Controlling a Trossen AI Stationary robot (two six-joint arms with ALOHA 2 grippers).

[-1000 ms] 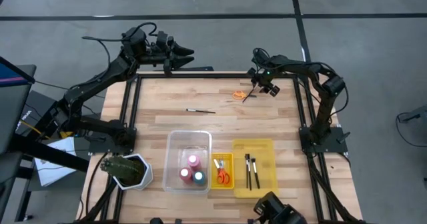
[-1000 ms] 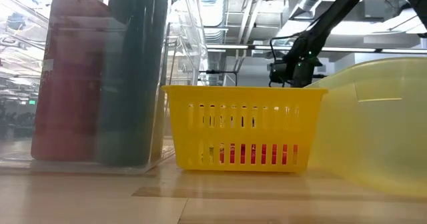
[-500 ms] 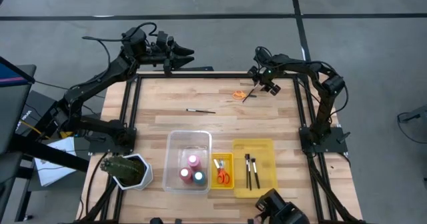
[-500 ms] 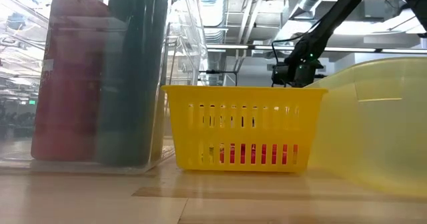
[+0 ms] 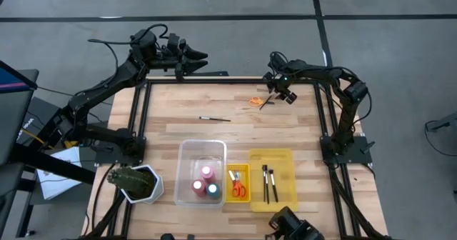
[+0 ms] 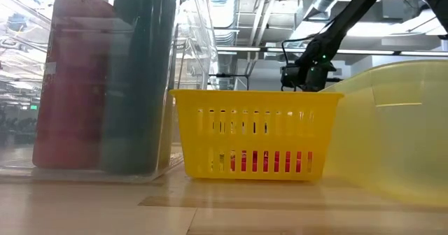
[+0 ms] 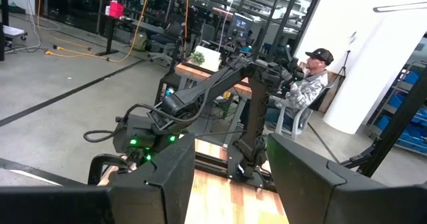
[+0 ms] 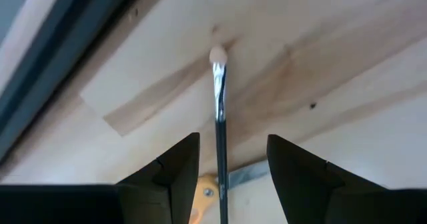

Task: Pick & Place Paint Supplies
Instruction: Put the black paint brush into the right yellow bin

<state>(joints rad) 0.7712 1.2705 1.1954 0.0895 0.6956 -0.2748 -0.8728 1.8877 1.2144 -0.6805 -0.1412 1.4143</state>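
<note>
Right end effector (image 5: 275,91) hangs over the far right of the tabletop (image 5: 300,129), fingers apart and straddling a thin dark-handled paintbrush (image 8: 219,111) that lies across orange-handled scissors (image 5: 255,101). Brush looks light, stiff and slim, likely to roll or pivot, so best pinched across the handle near mid-length, clear of the bristle tip. Left end effector (image 5: 201,55), fingers apart, waits beyond the far edge.
</note>
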